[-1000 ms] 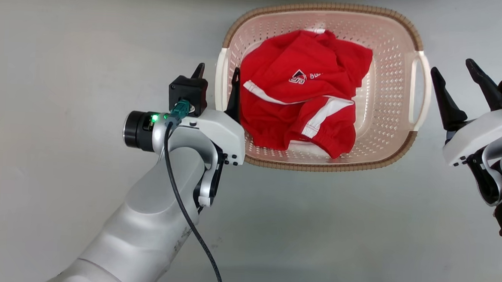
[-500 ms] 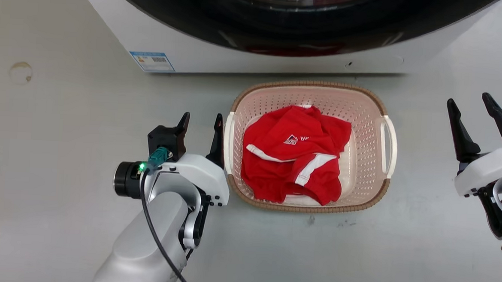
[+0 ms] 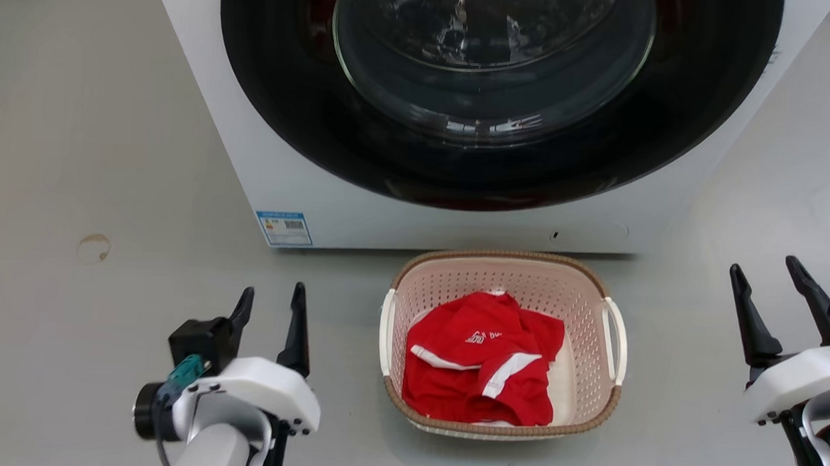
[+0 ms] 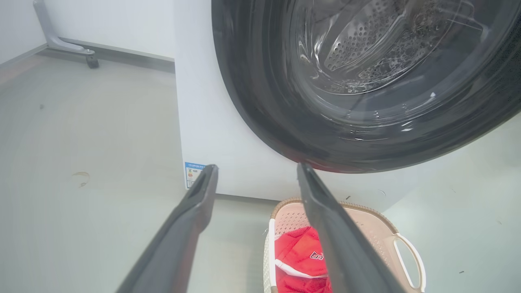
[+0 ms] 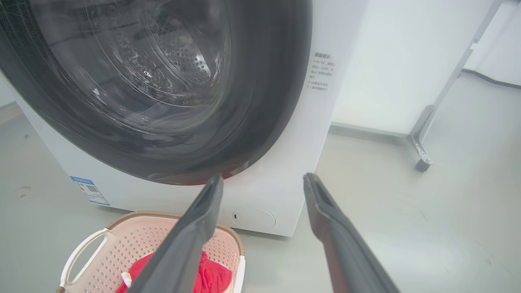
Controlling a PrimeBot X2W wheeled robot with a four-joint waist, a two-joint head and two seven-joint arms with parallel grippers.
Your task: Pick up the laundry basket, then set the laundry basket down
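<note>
The laundry basket [image 3: 588, 320] stands on the grey floor just in front of the washer, cream with a brown rim and white side handles, holding a red garment [image 3: 483, 364]. My left gripper [image 3: 271, 300] is open and empty, well left of the basket's left handle. My right gripper [image 3: 766, 276] is open and empty, off to the right of the right handle. The left wrist view has the basket [image 4: 382, 230] low between and right of the fingers; the right wrist view has the basket [image 5: 134, 240] at lower left.
A white front-loading washer [image 3: 331, 207] with a large dark round door [image 3: 494, 81] rises right behind the basket. A wheeled metal stand leg [image 5: 423, 134] sits on the floor to the right of the washer. Open grey floor lies on both sides.
The head camera has pulled up and back, so the basket looks smaller and the washer has come into view. Both grippers have drawn away from the basket's handles, still open.
</note>
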